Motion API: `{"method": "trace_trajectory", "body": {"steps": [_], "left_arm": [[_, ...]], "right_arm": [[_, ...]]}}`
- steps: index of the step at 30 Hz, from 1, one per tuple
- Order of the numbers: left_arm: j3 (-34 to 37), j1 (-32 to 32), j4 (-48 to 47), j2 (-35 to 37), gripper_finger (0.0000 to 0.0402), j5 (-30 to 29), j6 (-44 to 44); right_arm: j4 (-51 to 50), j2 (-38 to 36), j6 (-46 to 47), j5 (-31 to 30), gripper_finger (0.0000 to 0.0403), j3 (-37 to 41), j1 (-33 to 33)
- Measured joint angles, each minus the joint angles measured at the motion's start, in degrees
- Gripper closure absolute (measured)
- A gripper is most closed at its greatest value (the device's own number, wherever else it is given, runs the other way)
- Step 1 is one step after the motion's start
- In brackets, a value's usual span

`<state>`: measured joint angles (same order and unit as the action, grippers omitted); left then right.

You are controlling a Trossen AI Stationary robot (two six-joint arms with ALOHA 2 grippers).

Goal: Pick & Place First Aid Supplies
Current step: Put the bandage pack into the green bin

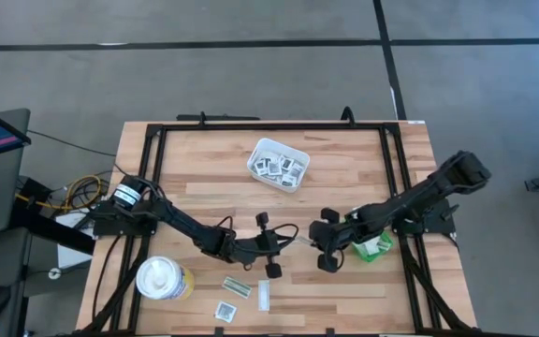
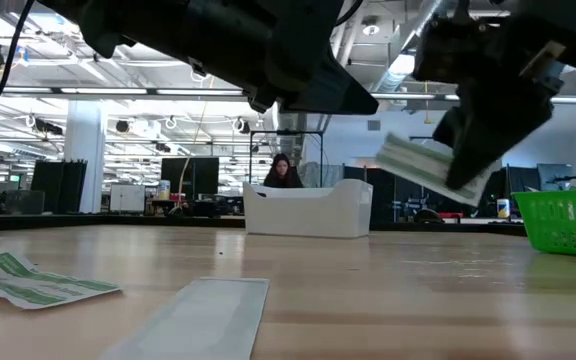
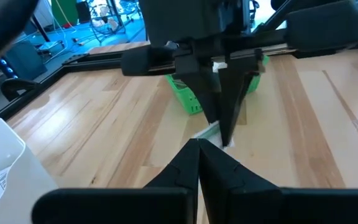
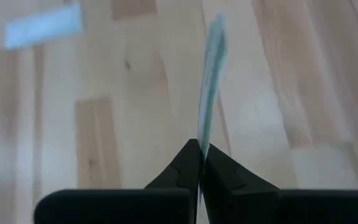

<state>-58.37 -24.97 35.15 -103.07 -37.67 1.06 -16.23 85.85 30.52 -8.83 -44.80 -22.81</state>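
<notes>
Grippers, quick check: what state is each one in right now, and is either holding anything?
Left gripper: shut, empty, above the table's middle.
Right gripper: shut on a white-and-green strip packet, lifted off the table beside the green bin.

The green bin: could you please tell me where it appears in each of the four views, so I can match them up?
High view: green bin at right of centre, partly under the right arm.
Low view: far right edge, on the table.
Left wrist view: upper centre, behind the right gripper.
Right wrist view: not in it.
Shared landmark: the white-and-green packet held in the right gripper.
</notes>
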Motion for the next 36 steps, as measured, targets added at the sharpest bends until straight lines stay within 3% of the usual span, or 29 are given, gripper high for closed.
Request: {"method": "trace_trajectory", "body": {"steps": [7,12,21,29,36], "left_arm": [[0.0,0.0,-0.16,0.0,0.0391,0.0,0.0],[0.02,0.0,-0.36,0.0,0.0391,0.0,0.0],[0.02,0.0,-0.36,0.02,0.0391,0.0,-0.02],[0.02,0.0,-0.36,0.02,0.0391,0.0,-0.71],[0.02,0.23,-0.36,0.02,0.0391,0.0,-1.31]], "right_arm": [[-11.26,-2.21,3.61,-0.68,0.0402,-1.54,-0.77],[-25.84,-7.95,9.93,-6.72,0.0402,-3.37,-4.8],[-45.69,-20.53,34.19,-18.63,0.0402,-3.61,-18.21],[-47.83,-20.34,48.35,-17.67,0.039,-0.18,-26.32],[-48.02,-19.04,48.54,-16.46,0.0352,0.08,-25.4]]}}
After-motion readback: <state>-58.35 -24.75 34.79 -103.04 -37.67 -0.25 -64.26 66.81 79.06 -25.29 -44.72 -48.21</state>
